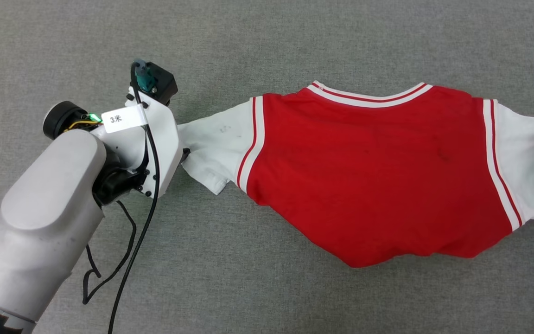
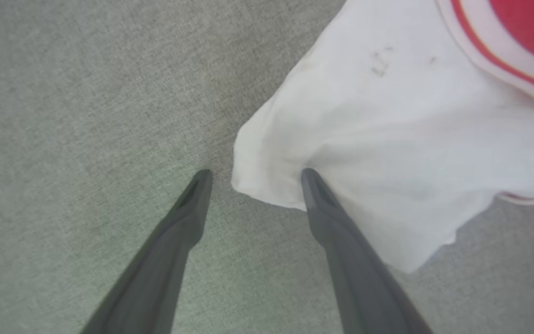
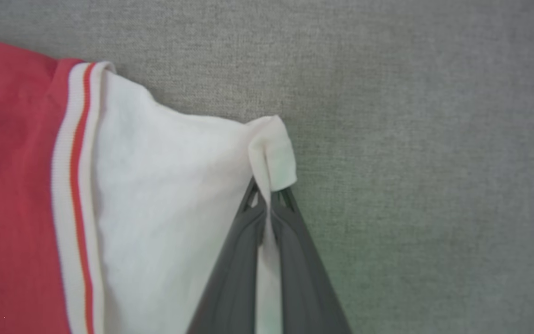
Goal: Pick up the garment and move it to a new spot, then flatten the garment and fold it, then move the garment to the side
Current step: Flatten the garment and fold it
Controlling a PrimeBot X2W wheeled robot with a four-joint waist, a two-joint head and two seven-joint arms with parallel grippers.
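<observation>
Head view has the jersey [image 1: 369,176] lying spread out sideways on the grey carpet [image 1: 267,37], plain red side up. Its collar [image 1: 369,97] is on the far edge and its hem [image 1: 378,255] is drawn into an uneven curve on the near side. One white sleeve reaches out toward each arm.

The left sleeve [image 2: 387,139], on the robot's left, ends at the left gripper [image 2: 256,174]. Its fingers stand wide apart and have hold of nothing: one tip rests against the edge of the sleeve and the other is over bare carpet.

The right sleeve [image 3: 169,185] is caught at its outer corner by the right gripper [image 3: 269,197]. Those fingers are pressed tight together, with a fold of white cloth pinched between them.

This looks like the flattening step, with the body stretched out by its sleeves but not yet smooth. The next move probably calls for the left fingers to close on the sleeve edge lying at their tips. Both arms could then draw outward together, and the bunched hem would need pulling straight before any fold.
</observation>
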